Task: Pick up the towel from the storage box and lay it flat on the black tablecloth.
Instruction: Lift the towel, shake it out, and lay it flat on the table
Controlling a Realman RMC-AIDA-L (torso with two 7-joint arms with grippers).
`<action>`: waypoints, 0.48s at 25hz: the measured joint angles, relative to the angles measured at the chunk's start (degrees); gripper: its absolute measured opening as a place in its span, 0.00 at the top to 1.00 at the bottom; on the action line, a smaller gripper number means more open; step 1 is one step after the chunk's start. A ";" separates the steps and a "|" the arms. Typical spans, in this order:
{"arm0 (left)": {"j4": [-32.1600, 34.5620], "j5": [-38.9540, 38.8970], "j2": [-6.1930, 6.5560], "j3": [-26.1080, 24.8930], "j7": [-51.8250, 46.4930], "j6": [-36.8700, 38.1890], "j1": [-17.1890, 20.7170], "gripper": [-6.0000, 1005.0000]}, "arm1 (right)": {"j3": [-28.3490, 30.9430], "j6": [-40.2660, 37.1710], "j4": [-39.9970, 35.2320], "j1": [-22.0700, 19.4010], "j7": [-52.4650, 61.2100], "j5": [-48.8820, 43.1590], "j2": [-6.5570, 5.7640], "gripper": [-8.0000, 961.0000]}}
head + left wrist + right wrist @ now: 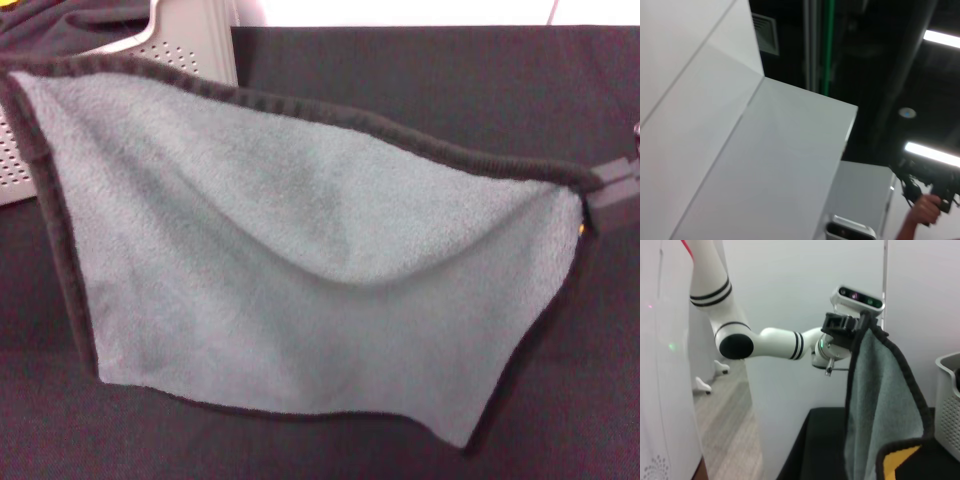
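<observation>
The towel [300, 250] hangs spread in the air, grey-green face toward the head camera, black hem along its top edge. It is stretched between both grippers above the black tablecloth [420, 80]. My right gripper [598, 203] is shut on its right top corner. My left gripper is out of the head view at the upper left. It shows in the right wrist view [861, 324], shut on the other top corner of the towel [880, 400]. A yellow-orange patch [900, 457] of the other face shows there. The storage box [195, 40] stands behind the towel at the back left.
A dark charcoal cloth [60, 25] lies in the box. The box's perforated wall also shows in the right wrist view [947, 400]. The left wrist view shows only walls, ceiling lights and a person's hand [925, 210] holding a device.
</observation>
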 joint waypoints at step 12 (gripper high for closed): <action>-25.95 6.66 0.94 -0.18 10.11 -0.69 -12.53 0.97 | 0.47 2.51 16.19 1.67 -7.62 -15.44 0.81 0.98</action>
